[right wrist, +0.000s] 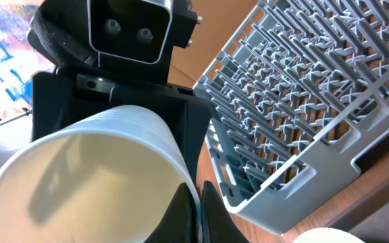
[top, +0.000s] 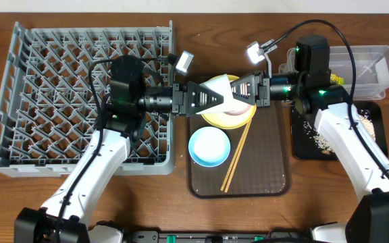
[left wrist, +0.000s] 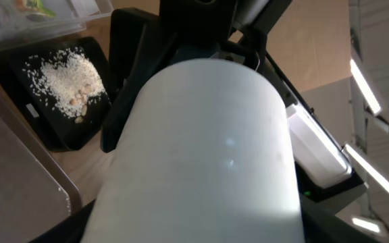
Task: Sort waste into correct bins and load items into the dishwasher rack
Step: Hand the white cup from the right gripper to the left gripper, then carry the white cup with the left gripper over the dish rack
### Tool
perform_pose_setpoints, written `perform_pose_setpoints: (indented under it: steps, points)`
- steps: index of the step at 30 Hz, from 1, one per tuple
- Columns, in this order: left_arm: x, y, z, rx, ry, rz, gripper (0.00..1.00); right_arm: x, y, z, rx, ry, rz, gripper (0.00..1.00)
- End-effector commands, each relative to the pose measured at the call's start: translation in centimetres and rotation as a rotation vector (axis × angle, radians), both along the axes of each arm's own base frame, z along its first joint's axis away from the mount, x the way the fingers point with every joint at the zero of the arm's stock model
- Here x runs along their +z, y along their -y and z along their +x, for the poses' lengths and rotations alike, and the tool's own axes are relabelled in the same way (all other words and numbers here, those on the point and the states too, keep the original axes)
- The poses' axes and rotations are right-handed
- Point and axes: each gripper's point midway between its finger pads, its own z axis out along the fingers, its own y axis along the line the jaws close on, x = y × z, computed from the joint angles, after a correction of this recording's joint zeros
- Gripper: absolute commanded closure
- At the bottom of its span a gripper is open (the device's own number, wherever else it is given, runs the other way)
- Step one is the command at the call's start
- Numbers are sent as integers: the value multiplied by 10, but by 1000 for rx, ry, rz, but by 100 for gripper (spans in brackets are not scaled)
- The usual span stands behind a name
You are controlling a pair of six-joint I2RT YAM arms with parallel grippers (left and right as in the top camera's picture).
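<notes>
White cup [right wrist: 93,182] is clamped at its rim by the right end effector [right wrist: 193,209]; the opposing left end effector's [top: 215,100] grip cannot be determined. Behind the latter, the rack [top: 66,88] is found empty. Beneath both, the plate [top: 231,120], blue bowl [top: 209,146] and chopsticks [top: 237,154] are not yet loaded.

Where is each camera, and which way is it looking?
Overhead: above the table, looking down on the large grey pegged plastic rack and brown rectangular tray; both arms show.
Left wrist: on the left arm, facing right past the small white cup to the shallow black tray of rice; own fingers unclear.
Right wrist: on the right arm, facing left toward the rack; its end effector shows below.
Shared: all three see the cup.
</notes>
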Motion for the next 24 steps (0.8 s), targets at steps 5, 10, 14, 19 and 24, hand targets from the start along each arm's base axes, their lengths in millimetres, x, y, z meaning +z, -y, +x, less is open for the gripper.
perform_pose_setpoints:
  steps: [5, 10, 14, 19, 24]
  points:
    - [5, 2, -1, -13, 122, -9, 41, -4, -2, 6, -27, 4, -23, 99]
    - [-3, 1, 11, 53, 189, 22, 47, -6, -2, 6, -28, -6, -27, 75]
    - [-36, -12, 34, 197, 169, 149, 50, -8, 4, 10, -49, -18, -34, 71]
    - [-65, -49, 59, 347, 161, 285, 54, -33, 21, 25, -171, -55, -143, 69]
    - [-71, -98, 77, 509, 164, 378, 61, -91, 53, 37, -367, -127, -443, 76]
